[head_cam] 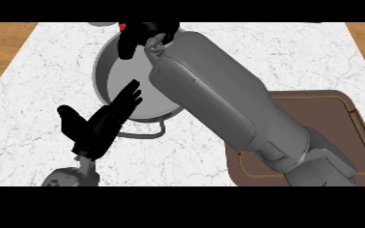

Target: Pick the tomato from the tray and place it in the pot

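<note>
Nearest to us, partly over the pot's (118,84) near rim, our left hand (100,123) rests with its fingers straight and slightly spread, thumb held apart, holding nothing.

To the right of the pot lies the brown tray (335,104), partly covered by our right forearm, which crosses from the tray diagonally over the pot's right edge. We see nothing on the part of the tray that shows.

The pot is a round grey vessel on the white marble counter (285,53), with a thin wire handle at its near rim. Its inside looks bare where we can see it.

Farthest away, above the pot's far rim, our right hand (146,34) has its fingers curled down around the tomato (122,26), which shows only as a small red patch at the hand's left edge.

We judge the step in hand to be the placing. To do it well, we should bring the hand in from the rim until it is over the middle of the pot, lower it, and only then uncurl the fingers, so the tomato does not strike the rim and roll away.

Counted: one pot, one tray, one tomato, two hands.
</note>
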### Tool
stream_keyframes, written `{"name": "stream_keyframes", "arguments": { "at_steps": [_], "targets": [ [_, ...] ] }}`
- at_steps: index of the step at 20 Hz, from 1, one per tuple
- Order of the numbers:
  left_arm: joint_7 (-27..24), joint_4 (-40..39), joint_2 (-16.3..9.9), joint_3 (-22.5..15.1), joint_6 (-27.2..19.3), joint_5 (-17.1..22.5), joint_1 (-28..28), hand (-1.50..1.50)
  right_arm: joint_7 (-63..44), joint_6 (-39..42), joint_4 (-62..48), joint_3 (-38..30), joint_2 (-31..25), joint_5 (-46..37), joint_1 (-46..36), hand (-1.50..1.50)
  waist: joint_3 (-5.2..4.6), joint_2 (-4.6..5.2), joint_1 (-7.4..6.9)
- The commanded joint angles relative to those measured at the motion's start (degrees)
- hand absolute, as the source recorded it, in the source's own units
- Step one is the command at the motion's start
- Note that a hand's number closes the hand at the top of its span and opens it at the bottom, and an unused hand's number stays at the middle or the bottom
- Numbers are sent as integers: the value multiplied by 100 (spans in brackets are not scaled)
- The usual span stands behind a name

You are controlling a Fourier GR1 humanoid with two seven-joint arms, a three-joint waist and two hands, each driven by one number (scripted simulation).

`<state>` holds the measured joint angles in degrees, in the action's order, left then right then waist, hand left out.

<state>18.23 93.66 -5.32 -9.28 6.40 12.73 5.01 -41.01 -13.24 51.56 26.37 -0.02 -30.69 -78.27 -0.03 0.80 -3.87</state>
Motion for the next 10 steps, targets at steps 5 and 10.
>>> {"name": "stream_keyframes", "arguments": {
  "at_steps": [5,10],
  "targets": [
    [130,-155,85,-245,114,-80,123,0,735,-913,-1320,382,2,1154,-391,150,-17,79,-290],
    [173,-264,73,-205,225,10,325,0,952,-1115,-1651,693,2,1728,-172,150,-24,147,-491]
  ]
}}
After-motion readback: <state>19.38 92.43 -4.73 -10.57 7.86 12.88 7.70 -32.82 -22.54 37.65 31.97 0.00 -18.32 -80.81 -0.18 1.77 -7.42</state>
